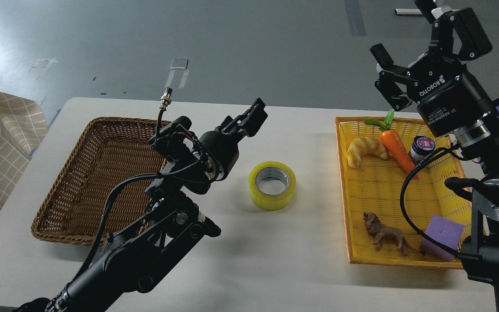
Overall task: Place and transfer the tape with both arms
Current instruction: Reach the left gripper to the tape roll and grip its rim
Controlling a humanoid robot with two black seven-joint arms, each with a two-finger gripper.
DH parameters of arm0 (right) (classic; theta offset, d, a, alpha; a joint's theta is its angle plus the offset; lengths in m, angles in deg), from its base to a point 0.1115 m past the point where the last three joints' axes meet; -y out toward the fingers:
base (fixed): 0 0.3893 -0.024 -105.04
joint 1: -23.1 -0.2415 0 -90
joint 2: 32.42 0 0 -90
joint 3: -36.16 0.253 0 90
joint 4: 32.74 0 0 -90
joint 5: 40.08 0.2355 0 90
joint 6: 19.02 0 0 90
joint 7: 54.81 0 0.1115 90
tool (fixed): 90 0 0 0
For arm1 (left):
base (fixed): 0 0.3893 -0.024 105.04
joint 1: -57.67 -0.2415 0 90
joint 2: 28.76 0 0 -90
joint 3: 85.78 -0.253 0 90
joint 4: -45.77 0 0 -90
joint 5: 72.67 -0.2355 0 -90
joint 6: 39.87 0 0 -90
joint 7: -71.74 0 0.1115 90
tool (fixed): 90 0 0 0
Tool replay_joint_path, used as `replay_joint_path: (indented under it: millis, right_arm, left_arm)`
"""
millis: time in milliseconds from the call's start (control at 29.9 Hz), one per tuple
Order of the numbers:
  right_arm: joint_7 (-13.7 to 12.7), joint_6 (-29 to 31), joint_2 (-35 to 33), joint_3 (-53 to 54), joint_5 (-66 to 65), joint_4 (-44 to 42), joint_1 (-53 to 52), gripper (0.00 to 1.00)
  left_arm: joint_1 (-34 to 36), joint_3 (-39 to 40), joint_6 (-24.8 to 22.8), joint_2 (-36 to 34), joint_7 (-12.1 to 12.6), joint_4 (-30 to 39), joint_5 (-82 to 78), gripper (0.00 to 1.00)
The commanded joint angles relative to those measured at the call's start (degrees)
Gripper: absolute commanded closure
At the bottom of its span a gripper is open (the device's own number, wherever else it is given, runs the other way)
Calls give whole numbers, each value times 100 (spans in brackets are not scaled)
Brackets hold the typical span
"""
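The tape (272,200), a yellow translucent roll with a pale core, lies flat on the white table (249,260) near its middle. My left gripper (250,118) hangs well above the table just left of and behind the tape, apart from it. It is seen side-on and dark, so its fingers cannot be told apart. My right gripper (402,29) is open and empty, held high above the back edge of the yellow basket (379,190), far from the tape.
A brown wicker basket (98,173) stands at the left, partly under my left arm. The yellow basket holds a croissant (365,150), a carrot (397,149), a small jar (422,147), a toy lion (383,235) and a purple foam block (442,237).
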Motion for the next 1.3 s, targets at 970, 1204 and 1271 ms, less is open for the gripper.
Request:
replay_joint_path:
  millis: [970,1204,1271]
  right_arm:
    - [-18,-14,0,-46,123,6,-2,0]
    - [-18,-14,0,-46,123,6,33,0]
    - [-18,-14,0,-46,114,6,42,0]
  left_arm:
    - [818,-2049,-391,-618,-32,-1326,-395,2]
    - [880,-2199,-409,-627,-32,-1493,-395,2]
    - [880,-2199,-417,-610,-32,-1502,-395,2]
